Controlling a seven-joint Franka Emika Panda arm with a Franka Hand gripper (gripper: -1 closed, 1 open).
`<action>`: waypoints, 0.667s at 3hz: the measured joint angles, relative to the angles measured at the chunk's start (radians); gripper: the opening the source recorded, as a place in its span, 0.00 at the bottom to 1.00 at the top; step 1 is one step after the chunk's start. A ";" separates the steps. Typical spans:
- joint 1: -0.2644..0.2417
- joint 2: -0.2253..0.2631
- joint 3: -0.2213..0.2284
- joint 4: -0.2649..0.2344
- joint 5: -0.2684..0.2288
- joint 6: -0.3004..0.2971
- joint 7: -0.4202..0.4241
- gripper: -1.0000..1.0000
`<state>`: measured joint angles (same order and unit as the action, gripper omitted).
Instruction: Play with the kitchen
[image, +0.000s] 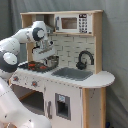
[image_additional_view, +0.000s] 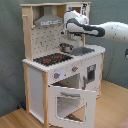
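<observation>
One white Franka arm reaches in from the first exterior view's left, bending over the tall white and light-wood toy play kitchen. Its gripper hangs just above the black stovetop, holding a small shiny metal pot above the stovetop's edge nearest the grey sink. How far the pincer is closed cannot be told here. A curved black faucet stands behind the sink, and a white microwave with a dark window sits on the top shelf. The kitchen fills the middle of this view, in front of a grey curtain.

In the second exterior view the arm comes in from the second exterior view's right, and the gripper holds the metal pot above the back of the counter, between the stovetop and the sink. The fingers' spread cannot be judged here either. A grey hood hangs above the stovetop. The oven door with a window is swung open sideways at the front of the kitchen, which stands on a light wooden floor.
</observation>
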<state>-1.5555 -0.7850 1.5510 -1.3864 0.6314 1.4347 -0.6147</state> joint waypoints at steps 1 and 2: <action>0.029 0.000 -0.061 -0.071 -0.001 0.000 -0.050 0.00; 0.085 0.000 -0.118 -0.137 -0.004 0.000 -0.074 0.00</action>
<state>-1.4700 -0.7848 1.4331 -1.5236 0.6273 1.4349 -0.6883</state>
